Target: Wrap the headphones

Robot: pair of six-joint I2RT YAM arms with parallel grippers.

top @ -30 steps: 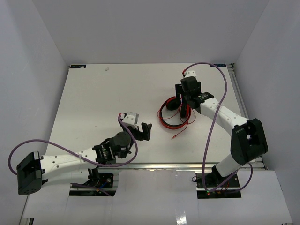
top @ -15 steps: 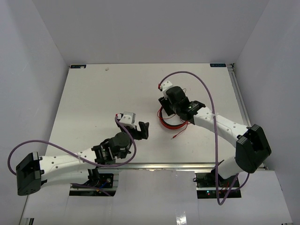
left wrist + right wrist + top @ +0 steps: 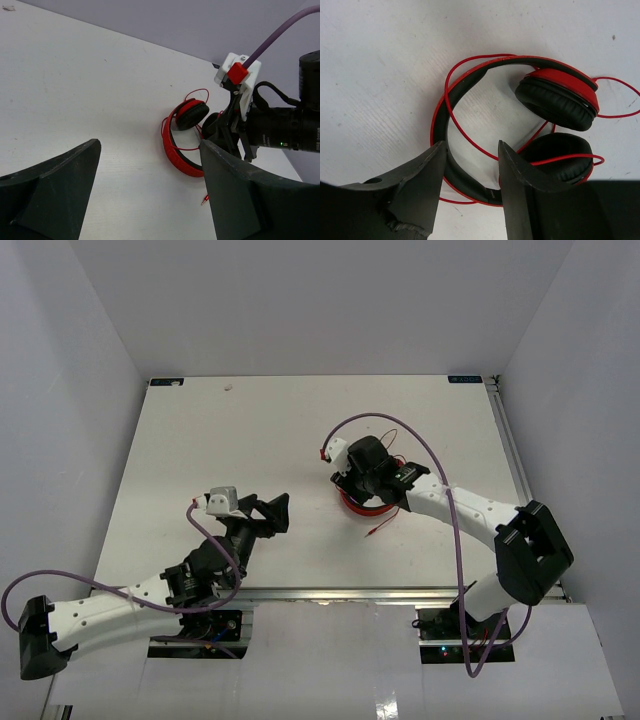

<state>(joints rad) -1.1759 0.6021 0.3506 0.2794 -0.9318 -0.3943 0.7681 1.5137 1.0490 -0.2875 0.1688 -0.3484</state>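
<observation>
The red headphones (image 3: 470, 75) lie flat right of the table's centre, with both black-padded earcups (image 3: 557, 97) folded close together. The thin red cord (image 3: 465, 135) loops loosely across and around the headband, and its plug (image 3: 205, 200) rests on the table nearby. My right gripper (image 3: 471, 144) hangs low over the headband's near arc, its jaws partly apart, with band and cord showing in the gap. In the top view it (image 3: 352, 486) covers most of the headphones (image 3: 352, 504). My left gripper (image 3: 150, 145) is wide open and holds nothing, facing the headphones (image 3: 175, 155) from the left (image 3: 272, 514).
Thick purple cables (image 3: 400, 425) arc above the right arm and loop beside the left arm (image 3: 100, 585). A metal rail (image 3: 350, 592) runs along the table's near edge. Grey walls close in three sides. A small speck (image 3: 228, 387) lies at the far left.
My right arm swung left and down over the headphones, and its jaws narrowed. My left arm pulled back to the left, with its open gripper turned toward the headphones.
</observation>
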